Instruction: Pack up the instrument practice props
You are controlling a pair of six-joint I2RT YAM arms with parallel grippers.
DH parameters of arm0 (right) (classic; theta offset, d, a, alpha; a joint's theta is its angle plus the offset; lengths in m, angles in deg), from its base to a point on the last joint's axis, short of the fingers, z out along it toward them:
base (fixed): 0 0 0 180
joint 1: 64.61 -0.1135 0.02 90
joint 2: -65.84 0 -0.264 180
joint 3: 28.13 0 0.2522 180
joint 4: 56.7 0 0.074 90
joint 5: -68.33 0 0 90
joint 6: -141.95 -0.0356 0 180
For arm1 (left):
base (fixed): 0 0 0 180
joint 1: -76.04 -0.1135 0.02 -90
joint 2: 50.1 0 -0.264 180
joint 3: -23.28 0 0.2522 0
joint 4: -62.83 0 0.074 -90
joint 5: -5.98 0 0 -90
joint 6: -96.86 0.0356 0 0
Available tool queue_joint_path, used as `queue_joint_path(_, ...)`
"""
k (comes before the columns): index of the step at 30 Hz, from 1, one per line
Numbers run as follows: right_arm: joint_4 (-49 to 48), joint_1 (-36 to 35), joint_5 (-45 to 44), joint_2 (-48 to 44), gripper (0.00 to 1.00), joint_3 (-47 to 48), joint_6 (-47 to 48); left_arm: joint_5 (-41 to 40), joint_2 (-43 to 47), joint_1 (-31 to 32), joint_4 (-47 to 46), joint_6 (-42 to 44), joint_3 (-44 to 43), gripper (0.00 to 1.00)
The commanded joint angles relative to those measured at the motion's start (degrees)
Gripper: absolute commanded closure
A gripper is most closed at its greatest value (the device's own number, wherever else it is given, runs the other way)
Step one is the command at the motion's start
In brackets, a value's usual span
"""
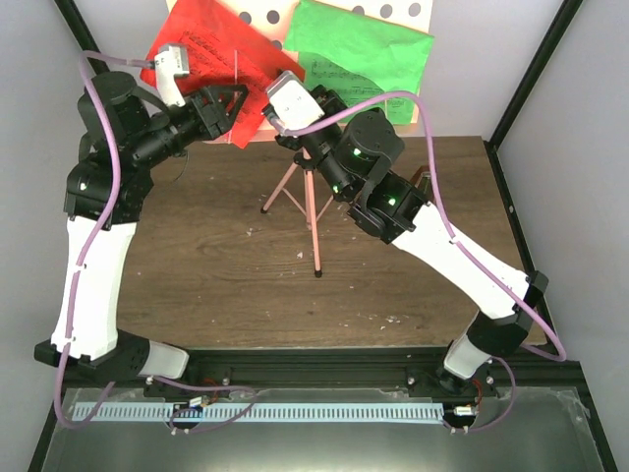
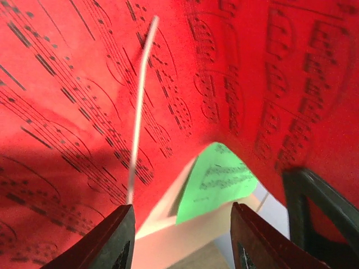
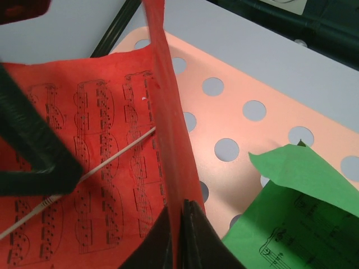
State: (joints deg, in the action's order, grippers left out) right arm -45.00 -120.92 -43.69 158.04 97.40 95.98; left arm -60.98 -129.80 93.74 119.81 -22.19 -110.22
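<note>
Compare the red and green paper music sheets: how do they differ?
The red paper music sheet lies left, the green paper music sheet right. The red one's edge is pinched in the right end effector; nothing grips the green one. The red one buckles; the green lies flatter. Both show printed notes on the pink hole-dotted desk.

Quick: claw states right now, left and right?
Left claw: open, nothing gripped, facing the red music sheet.
Right claw: closed on the red music sheet's edge.
</note>
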Motion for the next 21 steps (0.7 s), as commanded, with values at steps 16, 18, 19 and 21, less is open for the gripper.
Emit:
queue_joint_path(16, 2.47, 0.28, 0.66, 1.75, 0.99, 5.13, -0.21, -7.02, -1.91, -0.44, -8.51, -3.55, 1.2, 0.65)
queue_joint_path(18, 2.6, 0.24, 0.55, 1.75, 0.99, 5.13, -0.34, -6.62, -2.29, -0.46, -8.38, -3.76, 1.18, 0.67)
queue_joint_path(19, 2.66, 0.24, 0.43, 1.69, 0.99, 5.13, -0.34, -6.34, -2.56, -0.47, -8.52, -3.85, 1.18, 0.68)
queue_joint_path(21, 2.89, 0.24, 0.27, 1.67, 0.99, 5.07, -0.27, -5.31, -2.97, -0.42, -9.31, -4.29, 1.41, 0.71)
